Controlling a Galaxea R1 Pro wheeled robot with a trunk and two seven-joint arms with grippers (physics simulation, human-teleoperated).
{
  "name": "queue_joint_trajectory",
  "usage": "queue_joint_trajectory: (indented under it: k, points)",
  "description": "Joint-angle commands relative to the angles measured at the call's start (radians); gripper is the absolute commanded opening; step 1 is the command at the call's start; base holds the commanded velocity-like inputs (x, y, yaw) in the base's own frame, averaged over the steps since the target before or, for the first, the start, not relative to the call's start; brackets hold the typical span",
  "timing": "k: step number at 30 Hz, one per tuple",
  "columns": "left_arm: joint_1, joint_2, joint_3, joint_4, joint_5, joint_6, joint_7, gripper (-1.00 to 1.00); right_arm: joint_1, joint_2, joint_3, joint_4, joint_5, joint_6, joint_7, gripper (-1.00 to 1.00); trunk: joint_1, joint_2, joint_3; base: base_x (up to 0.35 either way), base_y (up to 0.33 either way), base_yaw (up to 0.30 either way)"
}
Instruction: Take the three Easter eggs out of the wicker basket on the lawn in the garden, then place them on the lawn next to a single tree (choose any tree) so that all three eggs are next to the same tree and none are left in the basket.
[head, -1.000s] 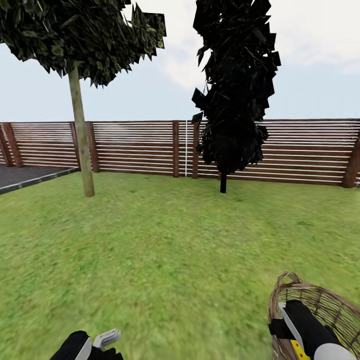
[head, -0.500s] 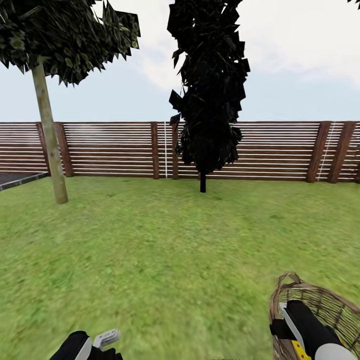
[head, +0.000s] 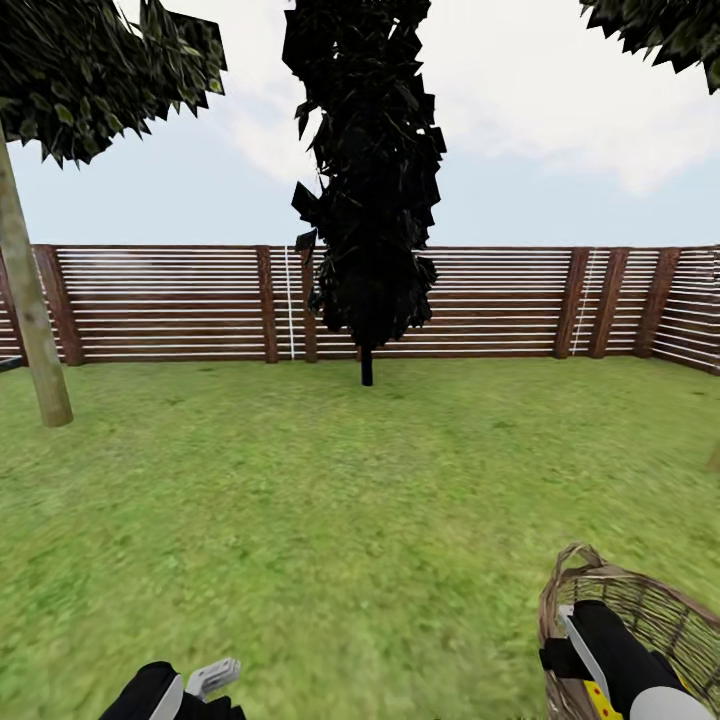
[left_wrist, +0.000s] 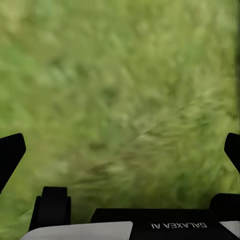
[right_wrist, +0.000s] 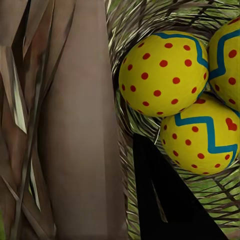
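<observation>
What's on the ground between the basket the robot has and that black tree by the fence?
In the head view, nothing but bare lawn lies between the wicker basket and the black tree.

1. Three Easter eggs (right_wrist: 162, 75) lay together inside the wicker basket (head: 650, 600).
2. The basket hung low right above the lawn (head: 350, 500).
3. A columnar tree (head: 366, 180) stood before the fence (head: 170, 300); the tree (head: 30, 320) stood near the middle.

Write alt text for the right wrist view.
Three bright yellow Easter eggs with blue zigzag bands and red dots lie together inside the brown open-weave wicker basket, whose rim fills the near side. One black finger of the right claw reaches in just beside the eggs, not gripping any.
</observation>
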Motion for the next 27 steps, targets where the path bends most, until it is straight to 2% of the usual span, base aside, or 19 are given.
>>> queue_joint_trajectory:
  k: [1, 27]
  points:
    - [0.0, 0.0, 0.004, -0.001, 0.0, 0.006, -0.003, 1.0, -0.001, 0.001, -0.003, -0.001, 0.016, 0.004, 0.0, -1.0, 0.0, -0.001, -0.001, 0.0, 0.0, -0.282]
    - [0.0, 0.0, 0.007, -0.001, 0.001, 0.006, -0.003, 1.0, -0.001, -0.001, -0.003, -0.002, 0.017, 0.004, 0.0, -1.0, 0.0, -0.001, 0.013, 0.0, 0.0, -0.282]
